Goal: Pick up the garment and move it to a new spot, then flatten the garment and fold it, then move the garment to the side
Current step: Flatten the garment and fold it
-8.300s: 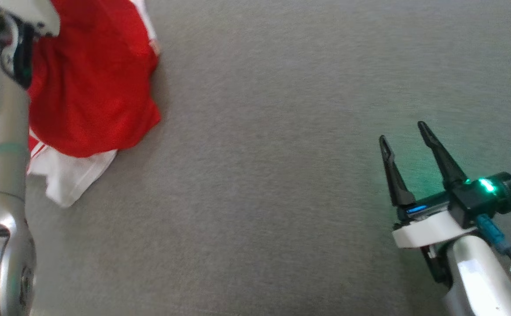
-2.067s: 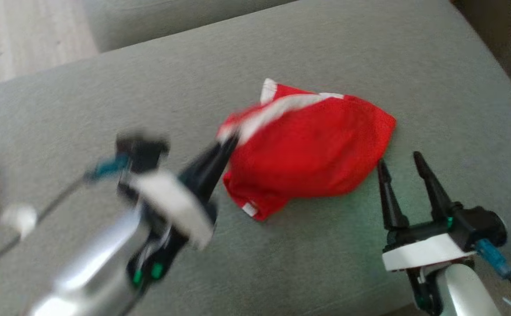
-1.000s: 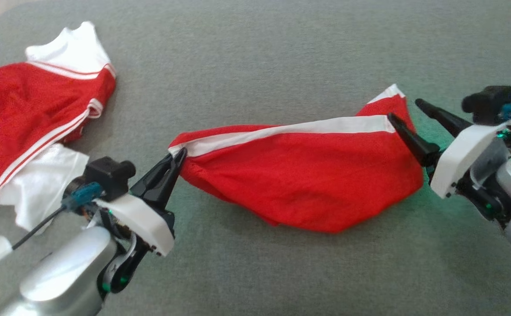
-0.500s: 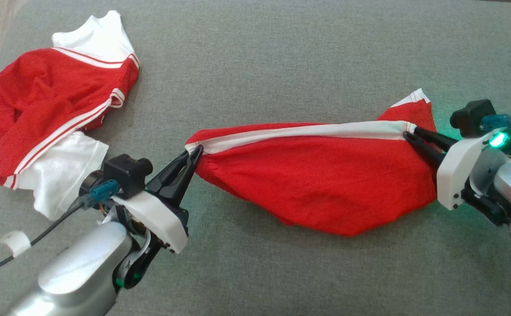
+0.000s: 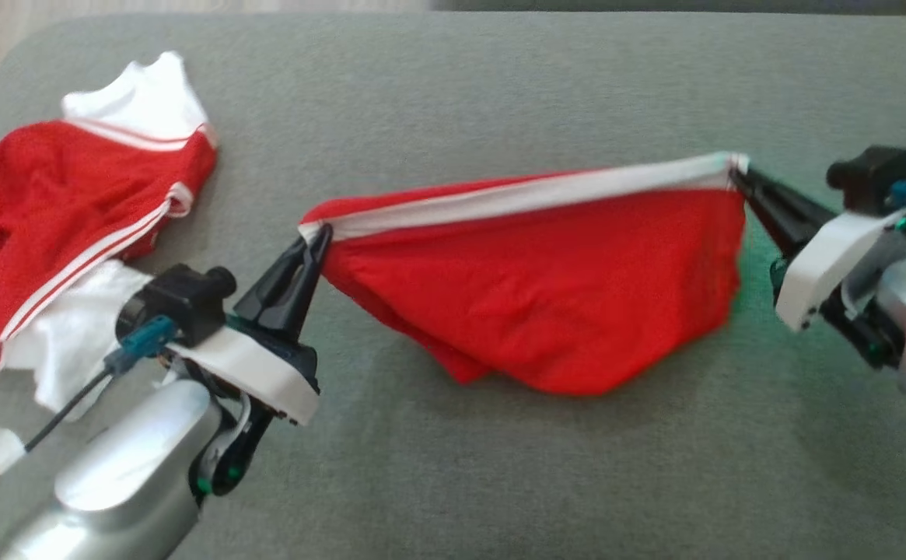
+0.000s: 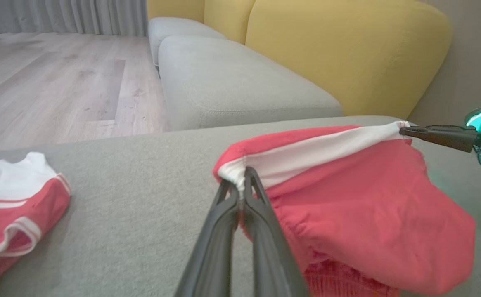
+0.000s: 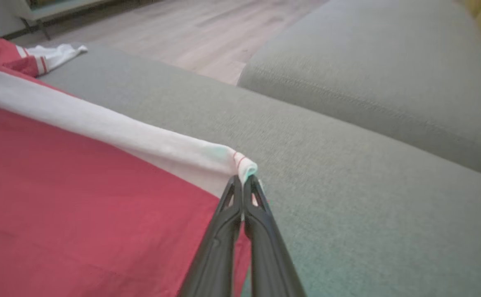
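Clenched on one end of a white band [image 5: 522, 198] with the left gripper [image 5: 319, 233], on the other end with the right gripper [image 5: 735, 173]. Stretched between the fingertips, sagging over a grey cushion [image 5: 499, 467]: one red garment [image 5: 546, 288]. Well beyond the left fingers, crumpled: a second garment [image 5: 56, 210], red and white.

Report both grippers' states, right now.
Left gripper: jaws shut on the red garment, at the left end of its white band.
Right gripper: jaws shut on the red garment, at the band's right end.
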Tool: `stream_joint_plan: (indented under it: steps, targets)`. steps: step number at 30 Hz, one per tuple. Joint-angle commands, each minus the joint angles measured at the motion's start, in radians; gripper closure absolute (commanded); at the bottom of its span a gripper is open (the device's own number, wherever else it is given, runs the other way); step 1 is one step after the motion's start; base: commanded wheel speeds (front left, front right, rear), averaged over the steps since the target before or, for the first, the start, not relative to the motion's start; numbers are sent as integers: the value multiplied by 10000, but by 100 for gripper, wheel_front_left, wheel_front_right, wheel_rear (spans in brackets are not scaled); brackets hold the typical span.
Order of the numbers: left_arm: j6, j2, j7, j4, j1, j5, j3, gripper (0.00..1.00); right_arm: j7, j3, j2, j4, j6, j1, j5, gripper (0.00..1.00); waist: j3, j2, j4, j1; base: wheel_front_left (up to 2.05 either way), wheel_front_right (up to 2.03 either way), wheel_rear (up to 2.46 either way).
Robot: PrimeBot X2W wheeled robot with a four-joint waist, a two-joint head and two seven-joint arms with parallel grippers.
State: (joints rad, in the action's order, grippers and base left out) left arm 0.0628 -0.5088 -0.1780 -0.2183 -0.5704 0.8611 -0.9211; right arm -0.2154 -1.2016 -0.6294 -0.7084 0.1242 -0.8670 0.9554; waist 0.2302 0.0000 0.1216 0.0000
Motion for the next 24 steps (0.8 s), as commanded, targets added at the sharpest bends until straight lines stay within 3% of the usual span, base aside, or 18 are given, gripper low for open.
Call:
stream_joint_plan:
  steps: [1,8,18,22,24]
  targets:
    - [107,-400,-181,233,-648,-123,630,100,-214,206,-211,18,65,-176,34,100,-126,0,-262,0,0,0,0]
    - [14,-251,-335,126,-2611,-891,989,100,-453,1243,-831,386,65,-1357,-374,100,322,0,-878,0,0,0,0]
    - [-697,1309,-759,-2320,-7960,-2655,1506,100,-461,4477,-1487,813,65,-4494,-2538,100,1969,0,-1582,0,0,0,0]
    - [-825,1874,-829,-2813,-9045,-3310,2066,100,-462,6066,-1477,1119,65,-5066,-3702,100,2341,0,-1789,0,0,0,0]
    - [-871,1966,-831,-2788,-9050,-3473,2243,100,-462,6367,-1431,1215,65,-5021,-3935,100,2368,0,-1841,0,0,0,0]
